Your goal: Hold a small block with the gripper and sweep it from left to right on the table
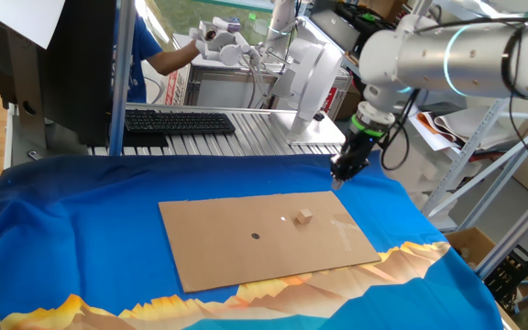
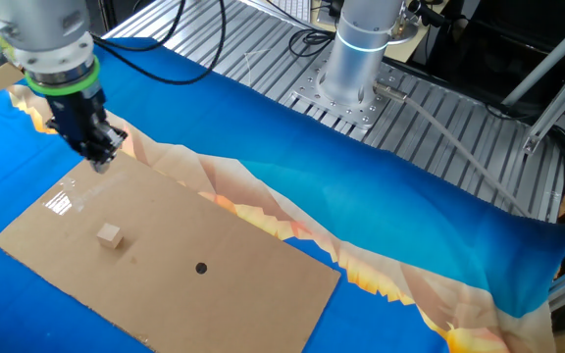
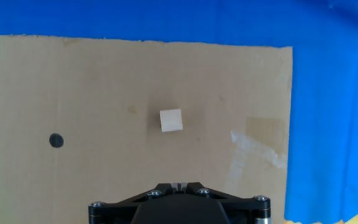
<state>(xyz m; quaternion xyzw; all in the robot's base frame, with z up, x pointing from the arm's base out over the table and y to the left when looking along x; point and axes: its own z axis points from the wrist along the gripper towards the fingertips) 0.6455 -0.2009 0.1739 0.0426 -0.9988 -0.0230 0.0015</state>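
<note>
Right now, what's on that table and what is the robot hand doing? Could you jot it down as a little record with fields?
Surface: table covered in blue cloth with an orange-yellow jagged print
On the cloth: flat brown cardboard sheet
On the cardboard: small wooden block and a dark round dot, apart from each other
Robot hand: gripper raised above the cardboard's edge, holding nothing
Fingers open or shut: shut
Block: lying free, not yet picked up

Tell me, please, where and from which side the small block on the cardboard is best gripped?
Probably from straight above, with the fingers closing on two opposite side faces of the small block. It lies flat on the cardboard with free space all round, and the gripper hangs above the sheet's edge.
</note>
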